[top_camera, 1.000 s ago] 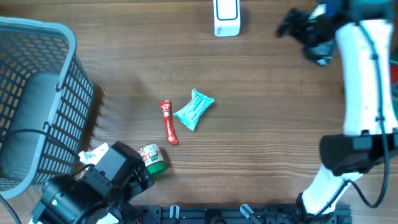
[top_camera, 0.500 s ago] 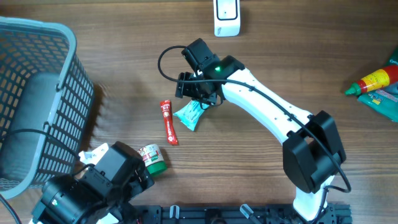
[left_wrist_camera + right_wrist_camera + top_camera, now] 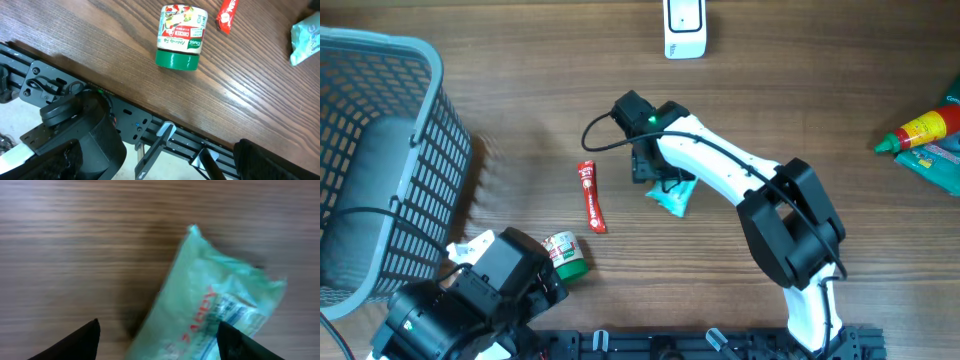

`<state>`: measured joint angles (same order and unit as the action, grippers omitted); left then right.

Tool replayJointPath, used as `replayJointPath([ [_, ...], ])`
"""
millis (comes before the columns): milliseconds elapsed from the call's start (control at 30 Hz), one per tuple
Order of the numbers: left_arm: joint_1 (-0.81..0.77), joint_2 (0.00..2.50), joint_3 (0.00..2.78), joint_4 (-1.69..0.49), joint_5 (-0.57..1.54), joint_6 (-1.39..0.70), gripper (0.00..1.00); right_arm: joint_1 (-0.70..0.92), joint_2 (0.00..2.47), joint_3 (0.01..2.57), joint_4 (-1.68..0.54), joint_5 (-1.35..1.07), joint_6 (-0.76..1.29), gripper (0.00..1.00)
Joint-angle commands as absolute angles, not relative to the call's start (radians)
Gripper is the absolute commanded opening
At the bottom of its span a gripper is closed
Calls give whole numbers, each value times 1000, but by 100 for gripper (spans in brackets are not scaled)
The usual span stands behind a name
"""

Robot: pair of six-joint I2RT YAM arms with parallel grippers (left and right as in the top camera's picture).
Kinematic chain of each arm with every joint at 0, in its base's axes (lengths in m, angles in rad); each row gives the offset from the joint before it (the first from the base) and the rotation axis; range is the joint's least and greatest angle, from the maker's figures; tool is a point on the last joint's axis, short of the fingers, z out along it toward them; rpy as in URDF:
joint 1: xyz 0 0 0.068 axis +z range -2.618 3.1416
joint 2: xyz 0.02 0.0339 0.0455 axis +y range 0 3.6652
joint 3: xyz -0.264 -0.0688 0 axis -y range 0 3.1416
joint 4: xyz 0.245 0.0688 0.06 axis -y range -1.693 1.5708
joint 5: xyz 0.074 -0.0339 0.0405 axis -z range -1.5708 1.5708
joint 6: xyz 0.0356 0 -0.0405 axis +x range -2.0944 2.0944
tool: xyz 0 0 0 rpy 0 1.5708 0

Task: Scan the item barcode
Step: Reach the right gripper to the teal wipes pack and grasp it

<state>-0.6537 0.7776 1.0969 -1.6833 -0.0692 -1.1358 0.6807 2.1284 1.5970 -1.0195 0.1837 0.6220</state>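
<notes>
A teal snack packet (image 3: 675,197) with red print lies on the wooden table, casting a shadow. My right gripper (image 3: 658,178) is part open over it; in the right wrist view the packet (image 3: 210,305) fills the space between the two dark fingertips of the gripper (image 3: 157,342). The white barcode scanner (image 3: 684,28) stands at the table's far edge, well apart from the packet. My left gripper (image 3: 165,167) is open and empty at the near left edge, over the table's metal rail. The barcode itself cannot be made out.
A red stick sachet (image 3: 591,197) and a green-lidded jar (image 3: 565,255) lie left of the packet. A grey-blue mesh basket (image 3: 430,120) fills the left side. A red sauce bottle (image 3: 920,130) and a green pack (image 3: 938,165) sit at the right edge.
My right arm swung in from the far right, came down on the teal packet and shifted it rightward off its spot. The left arm stayed still.
</notes>
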Motion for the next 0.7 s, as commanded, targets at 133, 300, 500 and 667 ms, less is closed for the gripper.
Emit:
replayJointPath([
  [133, -653, 773, 1096, -1684, -75, -1149, 100, 702, 2124, 1776, -1149, 218, 607, 62],
  [300, -653, 773, 1096, -1684, -75, -1149, 100, 833, 2171, 1765, -1114, 186, 627, 52],
  [500, -653, 773, 1096, -1684, -75, -1149, 100, 867, 2232, 1699, -1033, 226, 727, 16],
  [667, -653, 773, 1096, -1684, -75, -1149, 100, 853, 2232, 1661, -1126, 284, 779, 21],
])
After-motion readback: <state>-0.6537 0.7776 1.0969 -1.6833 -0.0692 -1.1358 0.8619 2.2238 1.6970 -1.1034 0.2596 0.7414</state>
